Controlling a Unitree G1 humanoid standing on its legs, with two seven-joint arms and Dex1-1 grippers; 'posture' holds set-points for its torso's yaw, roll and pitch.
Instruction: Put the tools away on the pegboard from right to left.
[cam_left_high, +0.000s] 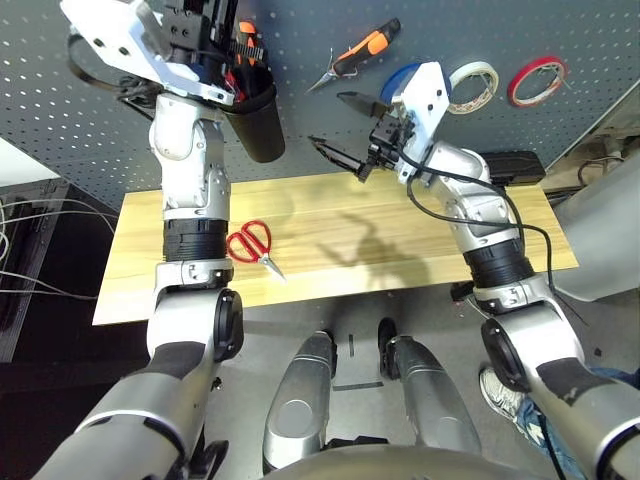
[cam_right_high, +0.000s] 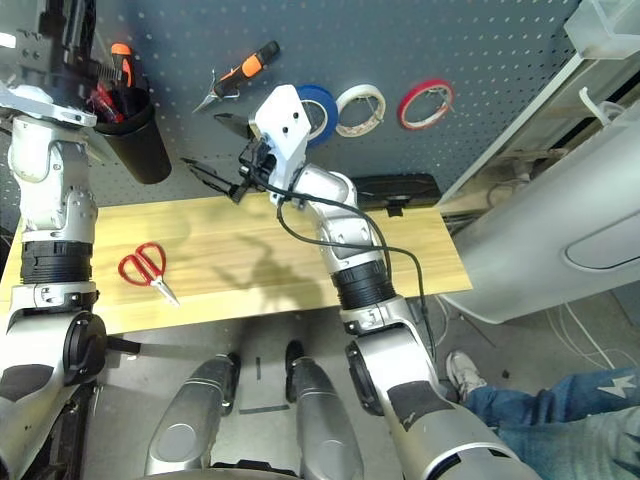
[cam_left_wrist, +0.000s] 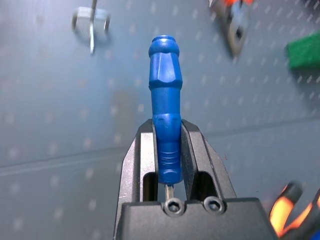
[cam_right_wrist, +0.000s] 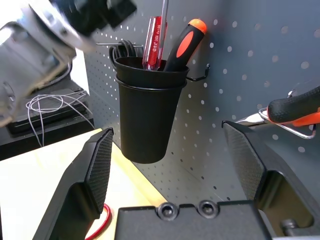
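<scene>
Pegboard (cam_right_high: 390, 45), working right to left. I judge the job about half done: two of four tools up, one in hand, one to go.

Done: blue tape ring (cam_right_high: 318, 110) is up on the board, beside the white tape roll (cam_right_high: 360, 110), with the red tape roll (cam_right_high: 425, 104) beyond that. Pliers (cam_right_high: 245, 72), orange and black handles, are up as well, left of the ring and lying aslant.

In hand: small blue-handled screwdriver (cam_left_wrist: 165, 107). My left pincer (cam_left_wrist: 167, 121) is clamped on its handle, one finger each side. The butt of the handle points outward and the metal shank runs back towards the palm. It is up over the board, not put away. A bare metal hook (cam_left_wrist: 92, 22) is near; whether that is its place I can't tell. (The black cup (cam_right_wrist: 149, 120) already carries a red-handled screwdriver (cam_right_wrist: 153, 44) and an orange-and-black handle (cam_right_wrist: 187, 44), so it is another candidate.)

Right pincer (cam_right_wrist: 168, 127) stands wide apart with nothing between its fingers, close to the pliers; I'd keep it off them.

Left to do: seat the screwdriver, let go, then fetch the red-handled scissors (cam_left_high: 250, 242). They lie on the tabletop (cam_left_high: 340, 275), towards its left end, untouched. Last tool, by my count.
</scene>
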